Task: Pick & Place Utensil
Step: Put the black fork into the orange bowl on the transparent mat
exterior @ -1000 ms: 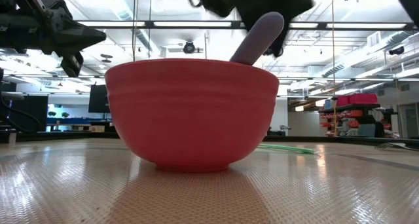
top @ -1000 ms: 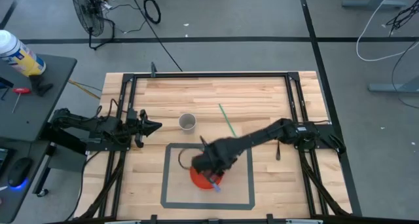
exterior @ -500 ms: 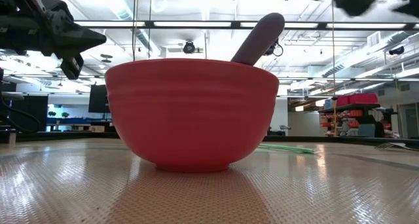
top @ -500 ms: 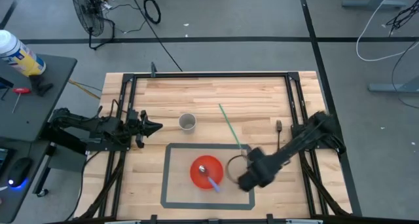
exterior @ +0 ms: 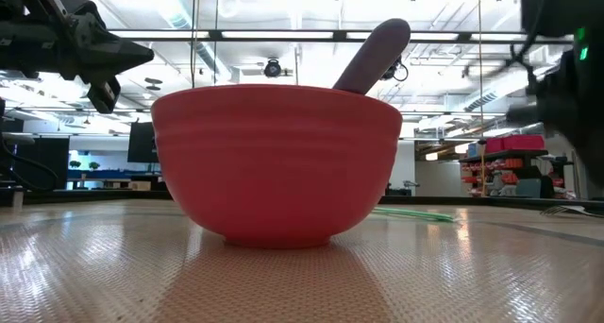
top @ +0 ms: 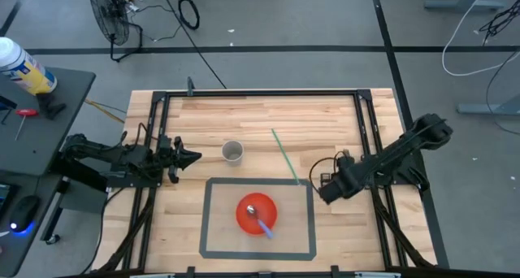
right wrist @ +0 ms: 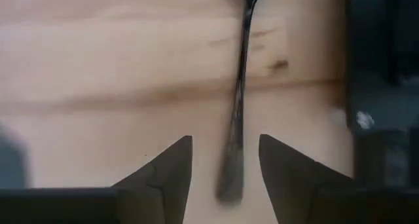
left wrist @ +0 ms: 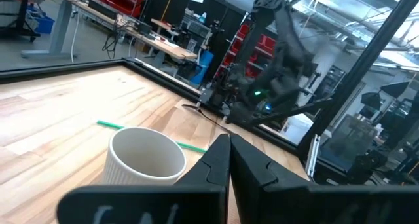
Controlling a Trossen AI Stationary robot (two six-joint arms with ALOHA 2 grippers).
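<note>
The right tool [top: 323, 186] is swinging from the red bowl [top: 256, 213], spoon [top: 262, 222] delivered, open above the dark fork [right wrist: 237, 119]; the left tool [top: 185, 156] is idling clenched

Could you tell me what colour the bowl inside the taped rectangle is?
Red; the bowl shows best in the low view.

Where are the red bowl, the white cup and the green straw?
red bowl [top: 247, 206], high view, on its rim.
white cup [top: 233, 151], high view, on its open top.
green straw [top: 283, 155], high view, midway along it.
</note>
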